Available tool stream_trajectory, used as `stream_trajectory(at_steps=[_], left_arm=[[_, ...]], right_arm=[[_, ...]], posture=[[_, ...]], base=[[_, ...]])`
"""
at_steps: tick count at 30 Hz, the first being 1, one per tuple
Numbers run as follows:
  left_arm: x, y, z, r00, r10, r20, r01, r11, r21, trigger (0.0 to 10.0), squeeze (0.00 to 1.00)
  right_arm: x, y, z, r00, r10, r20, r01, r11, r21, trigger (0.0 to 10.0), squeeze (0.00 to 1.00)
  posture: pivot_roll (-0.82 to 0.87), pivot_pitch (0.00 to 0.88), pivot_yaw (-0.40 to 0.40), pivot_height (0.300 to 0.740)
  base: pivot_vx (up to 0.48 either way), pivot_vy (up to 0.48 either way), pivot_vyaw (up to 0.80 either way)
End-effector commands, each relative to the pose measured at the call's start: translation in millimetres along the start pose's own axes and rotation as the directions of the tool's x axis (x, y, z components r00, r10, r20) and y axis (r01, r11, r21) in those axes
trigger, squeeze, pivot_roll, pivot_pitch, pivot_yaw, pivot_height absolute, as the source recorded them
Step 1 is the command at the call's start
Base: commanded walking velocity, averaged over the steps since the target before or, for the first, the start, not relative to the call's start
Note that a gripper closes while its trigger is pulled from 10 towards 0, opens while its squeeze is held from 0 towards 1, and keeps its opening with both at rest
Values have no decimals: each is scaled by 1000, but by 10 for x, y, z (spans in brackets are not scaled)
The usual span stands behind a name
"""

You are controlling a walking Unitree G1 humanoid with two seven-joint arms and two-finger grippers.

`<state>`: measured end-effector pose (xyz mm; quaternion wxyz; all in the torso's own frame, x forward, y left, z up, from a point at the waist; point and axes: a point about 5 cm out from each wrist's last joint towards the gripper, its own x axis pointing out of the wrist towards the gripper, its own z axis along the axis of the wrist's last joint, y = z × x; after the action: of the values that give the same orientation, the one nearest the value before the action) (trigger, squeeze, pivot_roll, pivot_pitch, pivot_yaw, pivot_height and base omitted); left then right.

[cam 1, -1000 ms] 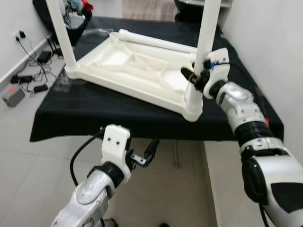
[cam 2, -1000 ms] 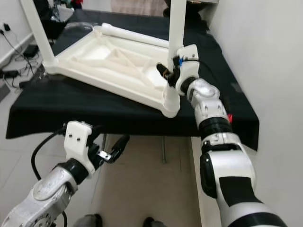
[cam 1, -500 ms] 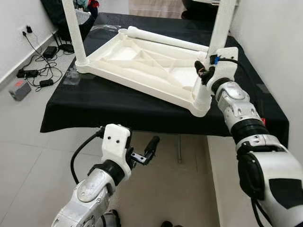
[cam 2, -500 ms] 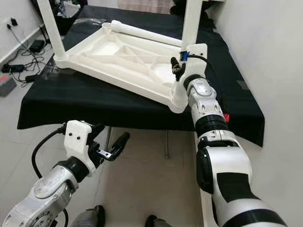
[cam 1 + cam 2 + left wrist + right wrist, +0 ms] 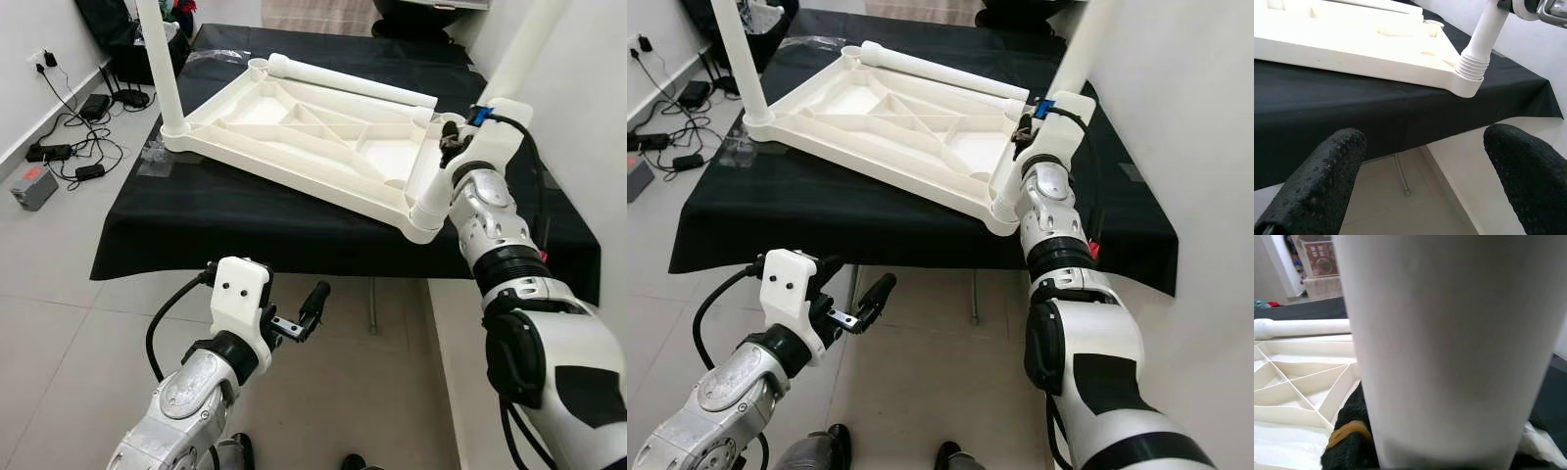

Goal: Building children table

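Note:
The white plastic table top lies upside down on a black-covered table. One white leg stands upright in its left corner. A second leg sits in the near right corner socket and leans off to the right. My right gripper is shut on this leg just above the socket. A third leg lies loose along the far edge. My left gripper hangs open below the table's front edge, its fingers holding nothing.
Cables and chargers lie on the tiled floor at the left. A white wall stands close on the right. A crumpled clear plastic wrap lies on the cloth by the upright leg. Dark bags stand at the far left.
The leg in the near right corner has tipped from upright to leaning right, and my right gripper moved right with it. The camera view shifted slightly. The left arm stayed put.

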<state>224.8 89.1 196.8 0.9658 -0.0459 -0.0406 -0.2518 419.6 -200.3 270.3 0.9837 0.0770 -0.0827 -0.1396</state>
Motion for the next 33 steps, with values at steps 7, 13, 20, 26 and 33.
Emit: stream_trajectory(at_steps=[7,13,20,26,33], left_arm=[[-11,-10,-20,1000,-7,-7,7,1000,7,10000,0],[-8,-19,-18,1000,-8,-4,8,1000,5,10000,0],[-11,-17,-11,1000,-6,-4,6,1000,7,10000,0],[-8,-22,-10,1000,-6,-2,6,1000,6,10000,0],[1,-22,-11,1000,-6,-2,6,1000,7,10000,0]], right_arm=[[-110,111,-334,997,-11,-79,9,1000,-24,10000,0],[-172,91,-443,991,-112,-75,107,993,-58,10000,0],[-196,191,-467,993,-81,-91,80,997,-20,10000,0],[-201,387,-408,993,86,-78,-77,990,118,10000,0],[-193,547,-151,970,232,68,-242,939,243,10000,0]], posture=[[121,243,-88,740],[118,248,-89,740],[118,252,-88,740],[114,251,-90,740],[115,251,-91,740]], base=[[0,0,0],[0,0,0],[0,0,0],[0,0,0],[0,0,0]])
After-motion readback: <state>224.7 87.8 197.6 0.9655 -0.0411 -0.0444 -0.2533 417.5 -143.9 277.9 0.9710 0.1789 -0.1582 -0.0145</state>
